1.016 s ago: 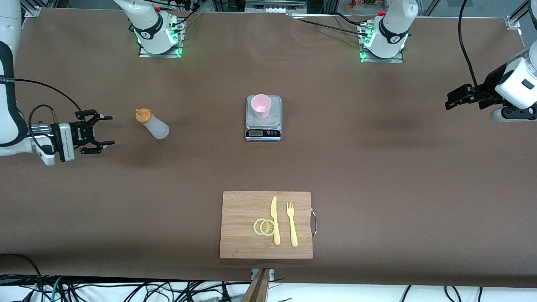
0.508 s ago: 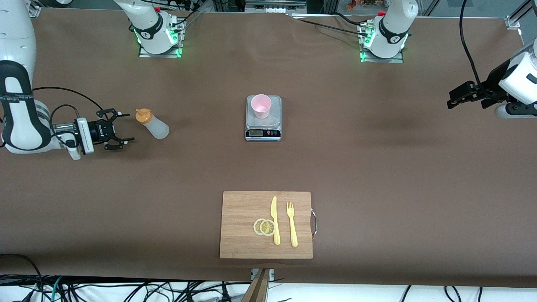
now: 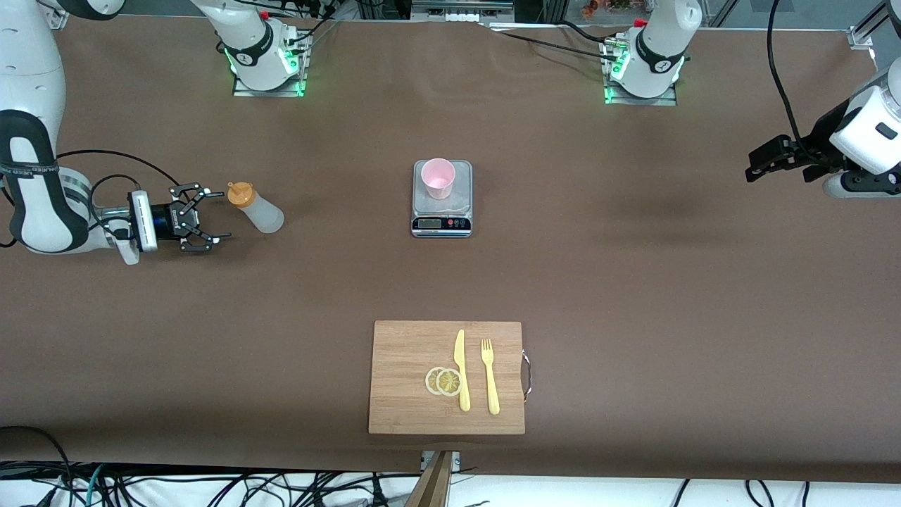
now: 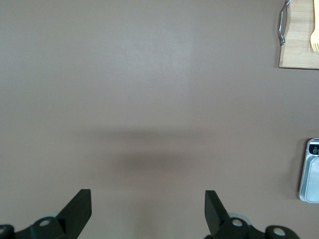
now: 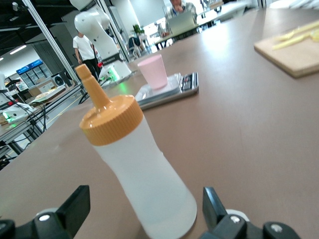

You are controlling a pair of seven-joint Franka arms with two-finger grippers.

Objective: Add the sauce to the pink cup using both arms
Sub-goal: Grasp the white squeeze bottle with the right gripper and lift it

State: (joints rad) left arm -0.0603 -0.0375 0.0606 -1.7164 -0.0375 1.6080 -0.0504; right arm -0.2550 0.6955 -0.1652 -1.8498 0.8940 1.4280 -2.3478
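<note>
Both grippers open: my right gripper point(image 3: 204, 227) nears the sauce bottle point(image 3: 257, 209); I'd grasp mid-body, squarely, while left gripper point(image 3: 760, 163) waits.

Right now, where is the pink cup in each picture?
Front view: the pink cup stands on the scale at the middle of the table, farther from the camera than the cutting board.
Left wrist view: the cup is not in it; only the scale's edge shows.
Right wrist view: the cup stands on the scale, past the sauce bottle.
Shared landmark: the scale.
</note>
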